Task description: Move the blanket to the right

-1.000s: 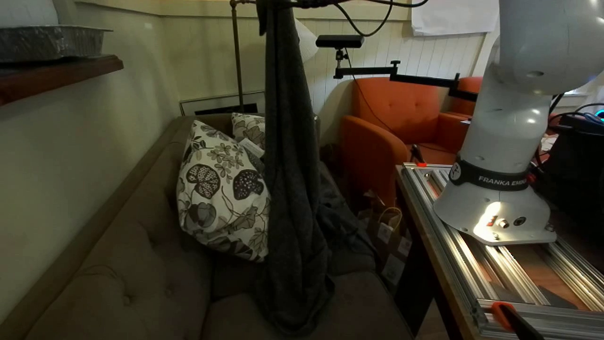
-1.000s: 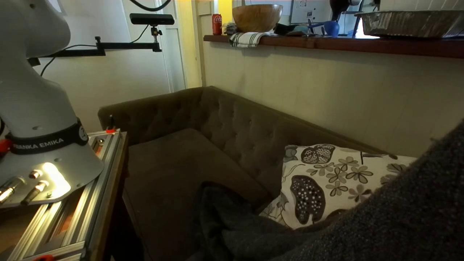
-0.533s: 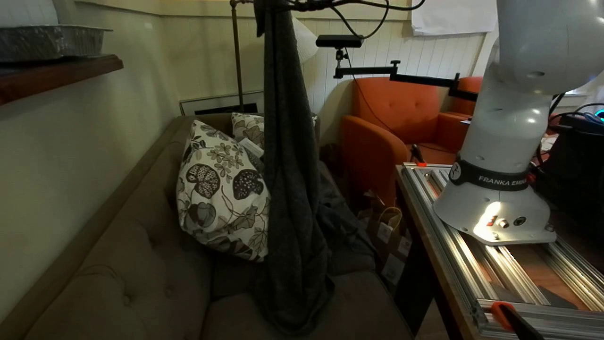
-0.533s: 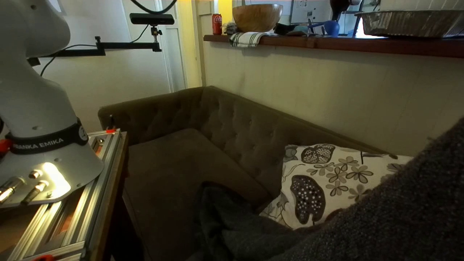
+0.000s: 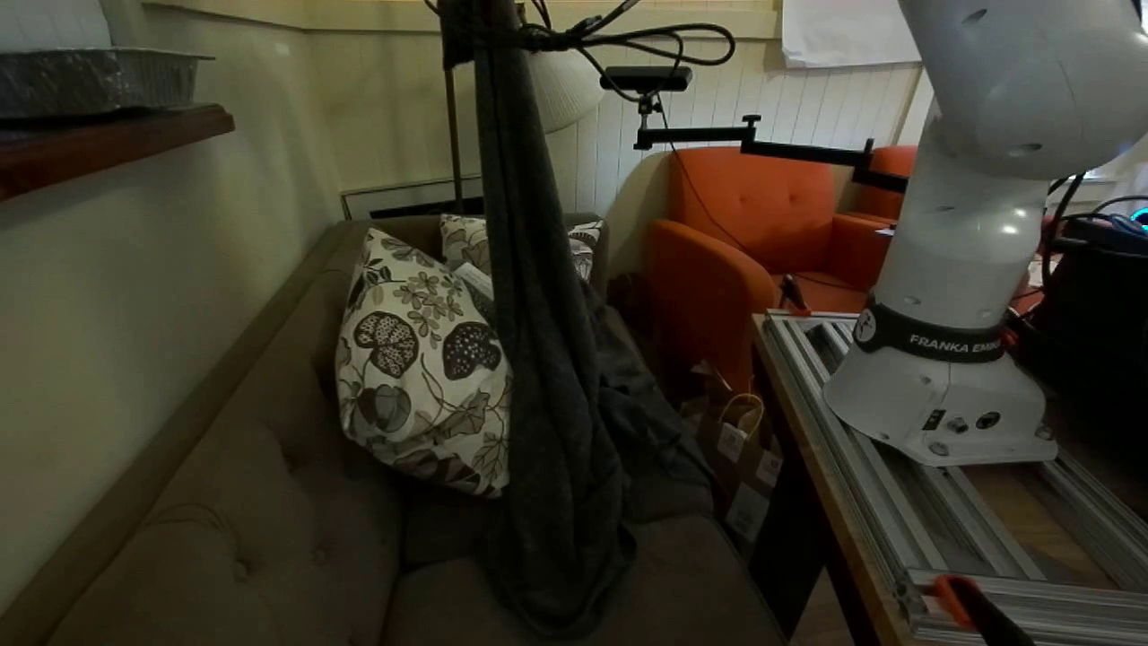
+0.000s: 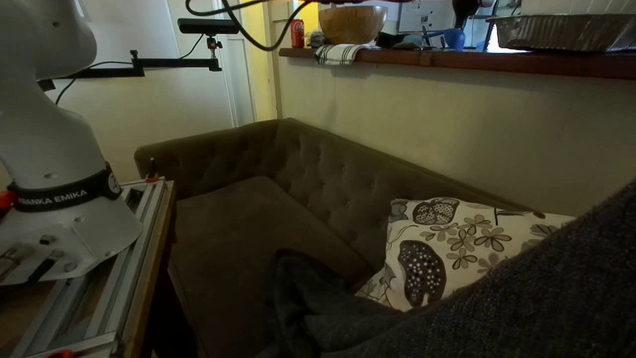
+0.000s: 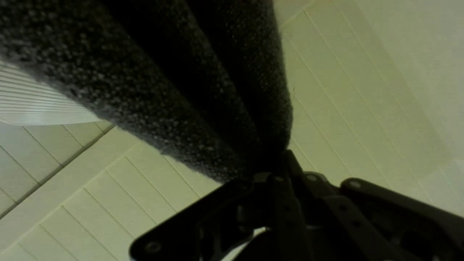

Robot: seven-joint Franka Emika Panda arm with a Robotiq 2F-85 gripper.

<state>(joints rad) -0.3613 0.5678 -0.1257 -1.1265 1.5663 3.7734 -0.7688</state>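
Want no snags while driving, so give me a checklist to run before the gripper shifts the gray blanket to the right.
1. Gripper shut on the dark gray blanket: ok; fabric bunches where the jaws meet.
2. Blanket fully off the tufted sofa: not ok; its lower end lies on the seat.
3. Floral pillow free of the blanket: cannot tell; contact is unclear where they overlap.
4. Pleated lampshade free of the blanket: cannot tell; they overlap in the wrist view.
5. Cable bundle clear of the lampshade: cannot tell; depth is unclear.
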